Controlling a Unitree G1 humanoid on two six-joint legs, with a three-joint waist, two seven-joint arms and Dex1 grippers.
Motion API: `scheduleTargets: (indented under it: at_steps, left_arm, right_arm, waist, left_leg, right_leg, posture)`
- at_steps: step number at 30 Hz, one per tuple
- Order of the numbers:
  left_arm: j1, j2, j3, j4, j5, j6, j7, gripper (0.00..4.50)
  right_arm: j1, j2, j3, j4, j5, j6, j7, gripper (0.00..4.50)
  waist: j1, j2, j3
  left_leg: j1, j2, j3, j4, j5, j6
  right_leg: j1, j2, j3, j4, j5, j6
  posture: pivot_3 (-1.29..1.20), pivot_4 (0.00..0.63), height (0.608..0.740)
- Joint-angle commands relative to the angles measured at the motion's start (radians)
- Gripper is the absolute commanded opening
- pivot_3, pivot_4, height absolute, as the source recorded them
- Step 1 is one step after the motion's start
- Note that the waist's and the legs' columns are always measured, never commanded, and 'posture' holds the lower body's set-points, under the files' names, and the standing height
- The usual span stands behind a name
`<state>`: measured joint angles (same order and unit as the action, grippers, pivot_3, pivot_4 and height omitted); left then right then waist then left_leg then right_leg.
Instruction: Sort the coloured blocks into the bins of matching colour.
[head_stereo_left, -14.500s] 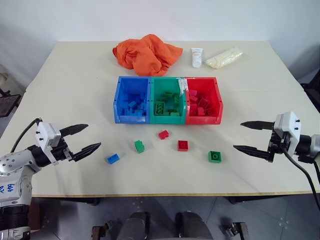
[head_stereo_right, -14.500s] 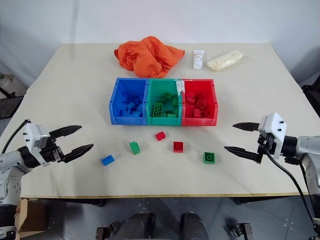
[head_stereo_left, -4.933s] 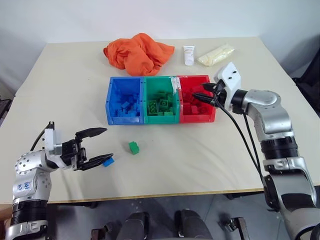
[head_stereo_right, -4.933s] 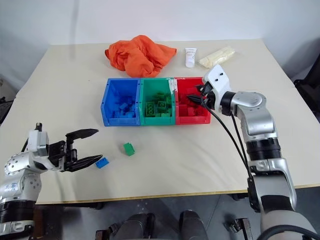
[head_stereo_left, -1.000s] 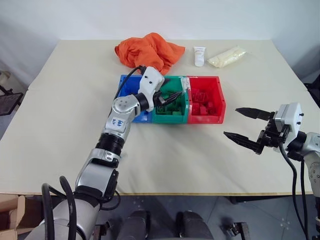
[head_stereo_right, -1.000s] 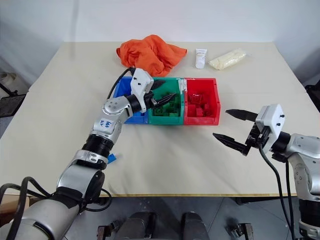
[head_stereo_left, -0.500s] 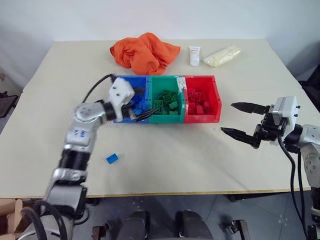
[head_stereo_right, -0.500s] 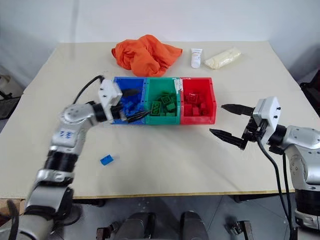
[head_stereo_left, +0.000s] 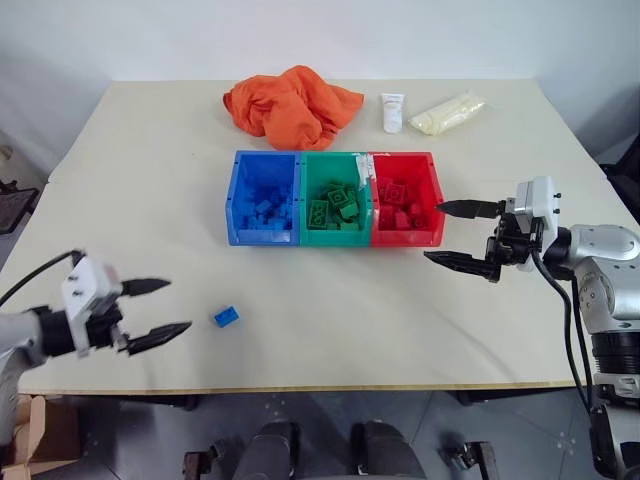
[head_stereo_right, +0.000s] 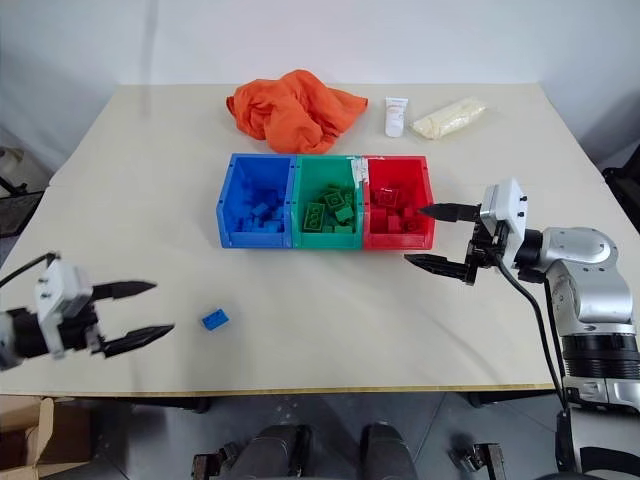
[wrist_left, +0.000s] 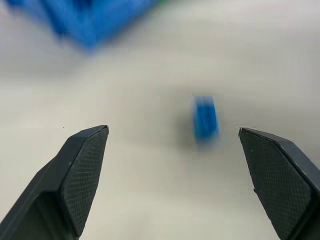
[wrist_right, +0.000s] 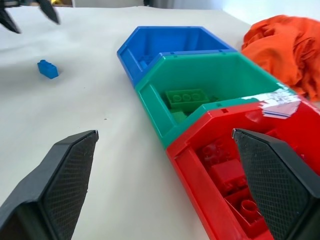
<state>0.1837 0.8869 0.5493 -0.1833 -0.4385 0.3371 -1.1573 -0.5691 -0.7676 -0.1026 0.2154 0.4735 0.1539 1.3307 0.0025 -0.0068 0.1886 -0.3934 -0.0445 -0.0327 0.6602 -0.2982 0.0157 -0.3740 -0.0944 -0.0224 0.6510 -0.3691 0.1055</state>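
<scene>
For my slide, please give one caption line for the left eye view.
Open left gripper beside the last loose blue block; open right gripper near the red bin.

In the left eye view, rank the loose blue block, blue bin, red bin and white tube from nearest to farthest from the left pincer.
From the left pincer, open at the table's near left edge:
1. Loose blue block, just beside it on the table.
2. Blue bin, left end of the row.
3. Red bin, right end of the row.
4. White tube, far side, beside the orange cloth.
</scene>
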Motion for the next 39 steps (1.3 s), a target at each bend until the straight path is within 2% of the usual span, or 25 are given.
scheduleTargets:
  at_steps: [1,8,11,17,22,26,32,35,39]
  left_arm:
    - [0.037,0.018,0.094,-0.034,-0.034,-0.030,-0.022,4.44]
    - [0.067,0.013,0.112,-0.043,-0.045,-0.020,-0.013,4.44]
    - [0.062,-0.001,0.079,-0.060,-0.043,-0.015,0.011,4.44]
    - [-0.002,-0.066,-0.099,-0.121,-0.004,-0.017,0.109,4.44]
    - [-0.108,-0.152,-0.286,-0.085,0.092,-0.060,0.212,4.44]
    - [-0.162,-0.169,-0.354,0.004,0.160,-0.116,0.241,4.44]
    - [-0.209,-0.148,-0.394,0.078,0.179,-0.120,0.227,4.44]
    - [-0.221,-0.127,-0.395,0.099,0.175,-0.122,0.211,3.82]
    - [-0.234,-0.113,-0.404,0.107,0.166,-0.114,0.196,2.62]
  right_arm:
    - [-0.018,-0.006,-0.008,-0.005,0.017,-0.005,0.042,4.50]
    - [-0.003,-0.037,-0.009,-0.011,0.028,-0.005,0.143,4.50]
    - [0.006,-0.041,-0.014,-0.023,0.031,0.001,0.151,4.50]
    - [0.051,-0.048,-0.006,-0.070,0.029,0.011,0.154,4.50]
    - [0.126,-0.055,-0.021,-0.153,0.048,0.037,0.135,4.50]
    - [0.207,-0.071,-0.025,-0.238,0.050,0.051,0.126,4.50]
    - [0.278,-0.074,-0.056,-0.303,0.058,0.068,0.069,4.50]
    - [0.302,-0.078,-0.078,-0.319,0.067,0.072,0.057,4.50]
    - [0.328,-0.080,-0.094,-0.325,0.074,0.061,0.060,4.50]
  waist:
    - [0.001,0.000,0.000]
    - [-0.007,0.000,0.000]
    - [-0.010,0.000,0.000]
    - [-0.004,0.000,0.000]
    - [-0.003,0.000,0.000]
    - [-0.005,0.000,0.000]
    - [-0.003,0.000,0.000]
    - [-0.003,0.000,0.000]
    - [-0.003,0.000,0.000]
  left_leg:
    - [0.000,0.000,0.000,0.000,0.000,0.000]
    - [0.001,0.000,0.001,-0.003,0.000,0.000]
    - [0.002,0.000,0.001,-0.004,0.000,0.000]
    - [0.002,0.000,0.001,-0.005,0.000,0.000]
    - [0.002,0.000,0.001,-0.005,0.000,0.000]
    - [0.002,0.000,0.002,-0.004,0.000,0.000]
    - [0.002,0.000,0.003,-0.004,0.000,0.000]
    - [0.002,0.000,0.003,-0.004,0.000,0.000]
    - [0.003,0.000,0.003,-0.004,0.000,0.000]
  right_leg:
    - [0.000,0.000,0.000,0.000,0.000,0.000]
    - [0.000,0.000,0.000,-0.002,0.000,0.000]
    - [0.000,0.000,0.000,-0.002,0.000,0.000]
    - [0.000,0.000,0.001,-0.003,0.000,0.000]
    - [0.001,0.000,0.000,-0.003,0.000,0.000]
    - [0.000,0.001,0.000,-0.003,0.000,0.000]
    - [0.000,0.001,0.001,-0.002,0.000,0.000]
    - [0.000,0.001,0.001,-0.002,0.000,0.000]
    - [0.001,0.001,0.001,-0.002,0.000,0.000]
  posture:
    - [0.00,0.150,0.740]
    - [0.00,0.150,0.740]
    - [0.00,0.150,0.740]
    - [0.00,0.150,0.740]
    - [0.00,0.150,0.740]
    - [0.00,0.150,0.740]
    - [0.00,0.150,0.740]
    - [0.00,0.150,0.740]
    - [0.00,0.150,0.740]
